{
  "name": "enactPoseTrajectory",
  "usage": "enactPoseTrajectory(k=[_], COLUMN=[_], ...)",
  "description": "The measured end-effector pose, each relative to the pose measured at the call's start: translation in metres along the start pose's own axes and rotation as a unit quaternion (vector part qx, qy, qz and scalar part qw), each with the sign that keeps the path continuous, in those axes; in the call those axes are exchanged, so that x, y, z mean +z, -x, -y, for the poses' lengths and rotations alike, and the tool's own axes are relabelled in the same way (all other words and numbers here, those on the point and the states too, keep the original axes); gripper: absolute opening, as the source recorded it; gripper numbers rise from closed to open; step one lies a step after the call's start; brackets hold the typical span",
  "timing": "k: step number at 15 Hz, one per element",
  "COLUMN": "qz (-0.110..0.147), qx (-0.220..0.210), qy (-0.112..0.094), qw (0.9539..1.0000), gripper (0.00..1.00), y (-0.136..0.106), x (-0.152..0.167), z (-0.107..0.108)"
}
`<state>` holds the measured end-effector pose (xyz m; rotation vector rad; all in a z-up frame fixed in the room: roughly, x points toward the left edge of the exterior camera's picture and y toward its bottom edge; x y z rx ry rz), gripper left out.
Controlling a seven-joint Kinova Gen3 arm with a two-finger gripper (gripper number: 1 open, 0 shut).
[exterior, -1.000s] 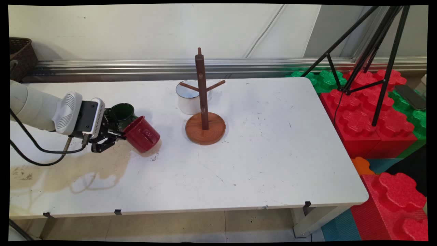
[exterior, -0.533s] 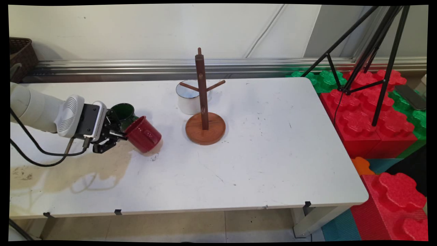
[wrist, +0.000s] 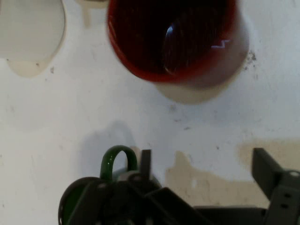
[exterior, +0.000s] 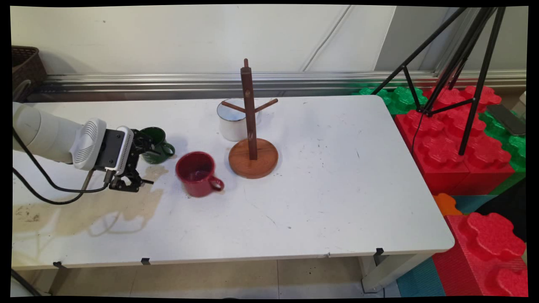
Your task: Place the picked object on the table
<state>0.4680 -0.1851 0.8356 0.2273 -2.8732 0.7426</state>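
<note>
A red mug (exterior: 197, 173) stands upright on the white table (exterior: 320, 198), its handle toward the near right. In the hand view the red mug (wrist: 173, 40) sits at the top, apart from the fingers. My gripper (exterior: 145, 162) hovers low to the left of it, open, with nothing between its fingers (wrist: 146, 161). A green mug (exterior: 154, 139) stands just behind the gripper's far finger. Its handle (wrist: 116, 161) shows beside the left finger in the hand view.
A wooden mug tree (exterior: 252, 143) with a round base stands right of the red mug, and a white enamel mug (exterior: 231, 122) is behind it. The arm's brownish shadow falls on the table's near left. A tripod (exterior: 454, 63) and foam blocks (exterior: 454, 147) stand off the right edge.
The gripper has let go of the red mug, which was tilted in its grasp and now stands upright on the table to the right. The fingers have opened.
</note>
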Motion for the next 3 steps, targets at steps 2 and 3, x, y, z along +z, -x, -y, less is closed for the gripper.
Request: enactPoseTrajectory(k=[2,3], qz=[-0.001,-0.002], qx=[0.001,0.001], qy=[-0.001,-0.001], qw=[1.0000,1.0000], gripper=[1.00,1.00], y=[0.0000,0.0000], x=[0.0007,0.0010], z=[0.0009,0.0012])
